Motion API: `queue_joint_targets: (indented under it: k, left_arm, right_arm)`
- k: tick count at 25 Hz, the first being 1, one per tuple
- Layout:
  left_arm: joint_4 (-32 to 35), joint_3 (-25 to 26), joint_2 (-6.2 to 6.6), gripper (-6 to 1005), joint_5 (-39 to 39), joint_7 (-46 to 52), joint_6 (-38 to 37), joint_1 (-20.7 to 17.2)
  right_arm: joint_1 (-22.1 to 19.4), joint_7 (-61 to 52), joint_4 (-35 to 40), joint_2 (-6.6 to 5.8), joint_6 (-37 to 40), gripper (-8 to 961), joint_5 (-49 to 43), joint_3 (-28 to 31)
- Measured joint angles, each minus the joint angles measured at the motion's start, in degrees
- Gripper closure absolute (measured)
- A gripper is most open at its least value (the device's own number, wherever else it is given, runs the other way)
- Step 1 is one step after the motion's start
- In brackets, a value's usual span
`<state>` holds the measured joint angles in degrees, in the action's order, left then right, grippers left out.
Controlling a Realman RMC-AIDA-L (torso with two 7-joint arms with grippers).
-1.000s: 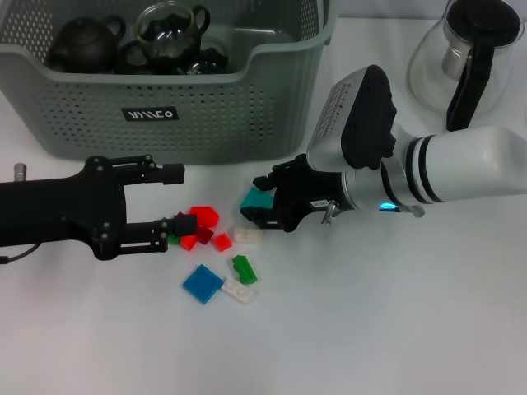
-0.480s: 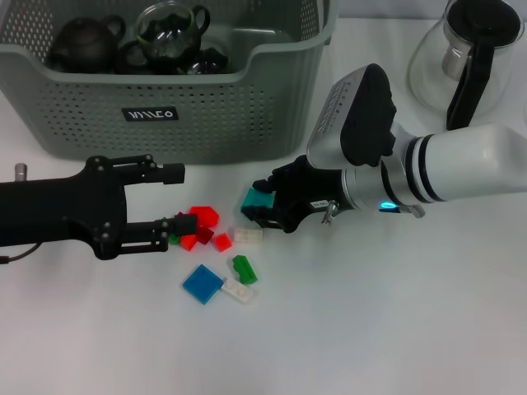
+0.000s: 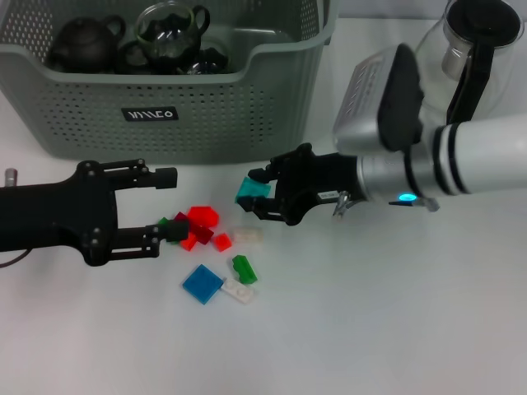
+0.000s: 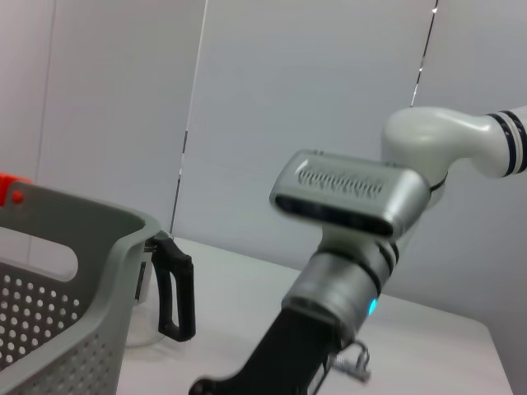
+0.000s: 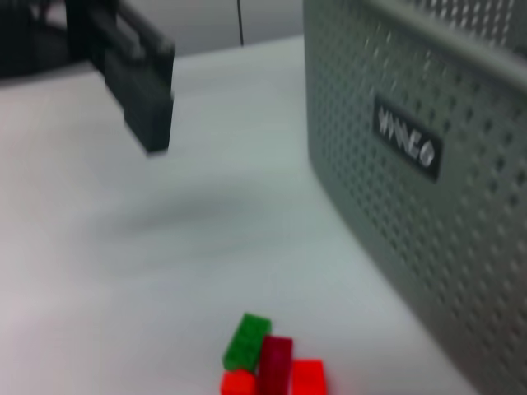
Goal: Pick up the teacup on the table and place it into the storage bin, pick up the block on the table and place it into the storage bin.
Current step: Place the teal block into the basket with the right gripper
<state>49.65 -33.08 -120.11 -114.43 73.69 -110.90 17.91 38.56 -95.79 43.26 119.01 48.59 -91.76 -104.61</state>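
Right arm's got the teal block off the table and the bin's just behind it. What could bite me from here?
The right gripper holds the teal block below the storage bin rim, so moving straight back could hit the perforated wall. The block sits near the fingertips and might slip. The left gripper hovers open well above the table near the loose bricks; lowering it onto them could scatter them.

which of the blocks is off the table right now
The teal block, shut in the right gripper; the red, green, blue and white ones lie on the table.

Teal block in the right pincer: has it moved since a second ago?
Yes. The teal block, held by the right pincer, has risen toward the storage bin.
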Motion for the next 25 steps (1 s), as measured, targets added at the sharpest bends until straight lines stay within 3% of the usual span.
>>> queue_joint_targets:
  k: [4, 8, 16, 20, 25]
  left_arm:
    - [0.3, 1.1, 0.2, 293, -0.5, 0.0, 0.5, -0.5]
    - [0.0, 3.1, 0.38, 293, -1.4, 0.0, 0.6, -0.6]
    - [-0.1, 3.9, 0.41, 292, -2.0, 0.1, 1.0, -0.8]
    - [-0.1, 3.9, 0.4, 292, -2.1, 0.1, 1.1, -0.5]
    - [-0.2, 3.9, 0.33, 292, -2.1, 0.1, 1.4, 0.0]
  right_arm:
    - [-2.8, -4.3, 7.5, -0.34, 8.9, 534, -6.2, 6.5]
    - [-5.5, -8.3, 18.3, -0.27, 23.8, 534, -9.0, 15.8]
    - [-4.8, -14.7, 31.7, 0.54, 39.1, 535, -8.6, 27.5]
    - [-1.1, -16.4, 34.6, 0.91, 41.2, 536, -7.3, 32.9]
    - [8.3, -16.9, 27.5, 1.16, 30.6, 526, -9.3, 35.3]
